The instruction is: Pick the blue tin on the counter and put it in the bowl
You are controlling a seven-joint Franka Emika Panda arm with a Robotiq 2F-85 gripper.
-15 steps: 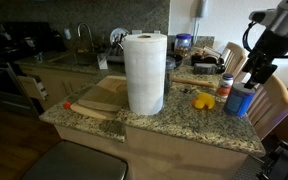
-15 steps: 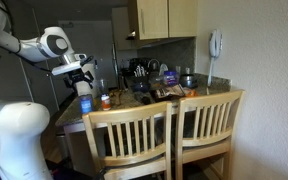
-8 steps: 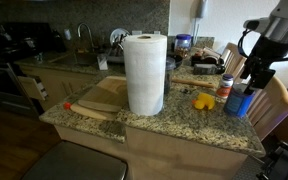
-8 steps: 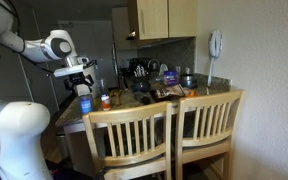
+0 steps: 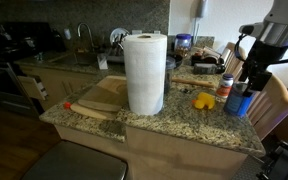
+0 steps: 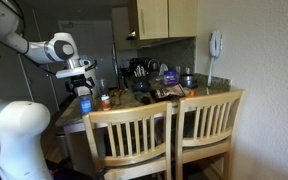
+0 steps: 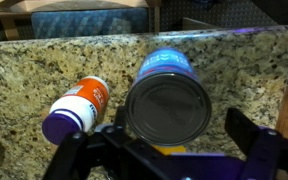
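Observation:
The blue tin point(image 5: 239, 100) stands upright near the counter's corner and also shows in the other exterior view point(image 6: 84, 103). In the wrist view I look straight down on its grey lid and blue side point(image 7: 167, 100). My gripper point(image 5: 252, 78) hangs just above the tin, also seen in an exterior view point(image 6: 80, 82). In the wrist view the gripper point(image 7: 169, 140) is open, with one finger on each side of the tin and neither touching it. I can make out the bowl among the clutter at the back of the counter.
A small jar with an orange-red label point(image 7: 76, 108) sits right beside the tin. A yellow object point(image 5: 203, 101) and a tall paper-towel roll point(image 5: 144, 72) stand on the granite counter point(image 5: 174, 125). Two wooden chairs point(image 6: 174, 130) stand against the counter.
The arm has shifted slightly above the tin. The tin and the jar have not moved.

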